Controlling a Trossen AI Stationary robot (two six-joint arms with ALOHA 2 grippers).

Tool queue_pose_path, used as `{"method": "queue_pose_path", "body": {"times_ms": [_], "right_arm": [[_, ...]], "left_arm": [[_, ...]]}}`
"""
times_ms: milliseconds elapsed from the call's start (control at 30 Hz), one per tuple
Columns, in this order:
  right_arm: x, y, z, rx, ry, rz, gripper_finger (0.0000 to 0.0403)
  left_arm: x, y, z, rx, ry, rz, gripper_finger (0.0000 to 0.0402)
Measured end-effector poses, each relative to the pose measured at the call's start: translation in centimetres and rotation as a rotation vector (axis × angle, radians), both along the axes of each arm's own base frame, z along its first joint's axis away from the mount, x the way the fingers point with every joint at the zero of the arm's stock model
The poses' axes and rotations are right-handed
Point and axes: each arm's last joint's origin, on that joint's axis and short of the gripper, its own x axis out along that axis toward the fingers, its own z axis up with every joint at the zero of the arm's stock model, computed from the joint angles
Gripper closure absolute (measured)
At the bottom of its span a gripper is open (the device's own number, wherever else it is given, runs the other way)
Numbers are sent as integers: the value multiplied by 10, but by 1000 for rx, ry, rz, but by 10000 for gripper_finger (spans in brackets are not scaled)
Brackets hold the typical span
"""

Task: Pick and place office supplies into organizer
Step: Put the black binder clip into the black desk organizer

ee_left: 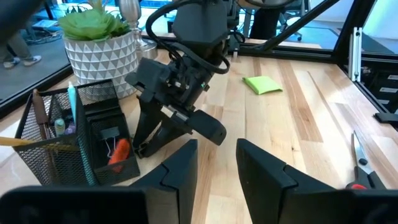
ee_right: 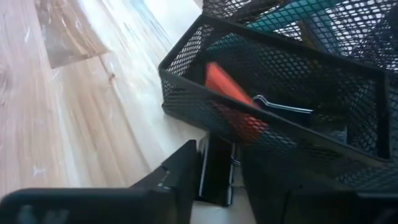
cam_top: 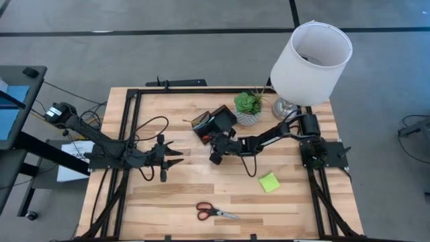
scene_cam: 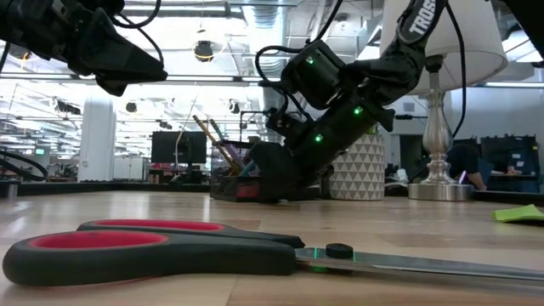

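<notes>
**Closing on a Binder Clip Beside the Organizer**

The right gripper (ee_right: 219,179) is tilted down to the table just outside the front wall of the black mesh organizer (ee_right: 186,106). Its fingers are drawn narrow about a black binder clip (ee_right: 214,165), which lies between them. An orange item (ee_right: 233,102) and a second clip are seen lying in the organizer's front compartment, and a teal pen (ee_left: 73,106) is stood in the taller compartment behind.

The left gripper (ee_left: 216,168) is held above the table left of centre, pointed toward the organizer, its fingers parted with nothing between them.

The red-handled scissors (cam_top: 215,212) are left flat near the table's front edge. The lime-green sticky-note pad (cam_top: 269,181) is placed well apart from them, toward the right side.
</notes>
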Motion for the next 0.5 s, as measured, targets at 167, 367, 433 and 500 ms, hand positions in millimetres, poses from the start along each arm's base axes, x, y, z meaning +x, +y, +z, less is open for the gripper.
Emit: {"method": "queue_pose_path", "body": {"times_ms": [167, 367, 433, 500], "right_arm": [[1, 8, 7, 8, -39, 15, 346], [1, 18, 14, 29, -73, 58, 366], [1, 20, 15, 29, -74, 64, 369], [1, 22, 18, 31, -76, 70, 371]], "left_arm": [[0, 0, 0, -39, -3, 10, 296], [0, 0, 0, -65, -6, 17, 296], [0, 0, 0, -66, -6, 17, 296], [0, 0, 0, -66, -6, 17, 296]]}}
